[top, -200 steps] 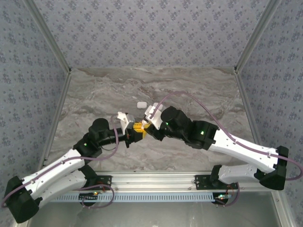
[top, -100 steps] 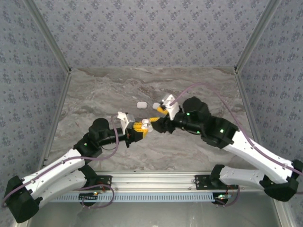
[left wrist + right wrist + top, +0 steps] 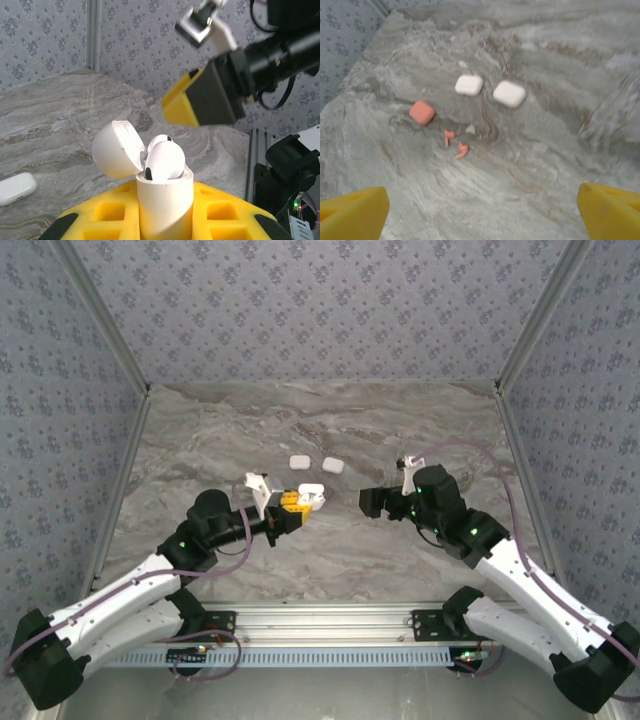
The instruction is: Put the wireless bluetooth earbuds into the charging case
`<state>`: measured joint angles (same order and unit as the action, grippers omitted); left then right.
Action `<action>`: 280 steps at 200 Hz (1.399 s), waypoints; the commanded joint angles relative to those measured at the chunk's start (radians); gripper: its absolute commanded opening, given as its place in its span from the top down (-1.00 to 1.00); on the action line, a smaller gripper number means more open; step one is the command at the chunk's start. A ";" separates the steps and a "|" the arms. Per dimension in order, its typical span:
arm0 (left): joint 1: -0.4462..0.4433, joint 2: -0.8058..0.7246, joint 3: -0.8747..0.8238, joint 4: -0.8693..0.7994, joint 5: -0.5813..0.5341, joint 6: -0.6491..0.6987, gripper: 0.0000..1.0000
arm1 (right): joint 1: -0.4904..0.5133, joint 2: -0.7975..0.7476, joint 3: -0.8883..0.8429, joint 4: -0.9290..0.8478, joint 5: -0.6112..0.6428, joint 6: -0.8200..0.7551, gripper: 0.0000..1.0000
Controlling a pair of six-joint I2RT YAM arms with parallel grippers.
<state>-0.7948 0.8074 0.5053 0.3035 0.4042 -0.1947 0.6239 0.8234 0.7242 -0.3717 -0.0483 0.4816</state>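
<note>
Earbuds point(image 3: 165, 159), white pair: I see them sitting in the open case point(image 3: 165, 205), lid tipped left. Case: clamped in my left gripper point(image 3: 296, 506), mid-table. Right gripper point(image 3: 374, 502): jaws wide, holding nothing, apart to the right. Coral earbuds point(image 3: 462, 150), coral case point(image 3: 422, 112), white cases point(image 3: 469, 85): loose on the table point(image 3: 545, 150).

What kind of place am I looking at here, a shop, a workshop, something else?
Probably a small robot test booth, not a shop: a left arm and a right arm are mounted on a metal rail at the edge of a marble-look table, closed in by patterned walls.
</note>
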 commanded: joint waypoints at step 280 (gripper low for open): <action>-0.021 0.088 0.050 0.085 0.080 -0.019 1.00 | 0.167 0.101 0.052 0.588 -0.540 0.168 -1.00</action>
<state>-0.8131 0.8814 0.5213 0.3950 0.4904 -0.2272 0.7734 0.9844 0.7471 0.2283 -0.5686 0.6876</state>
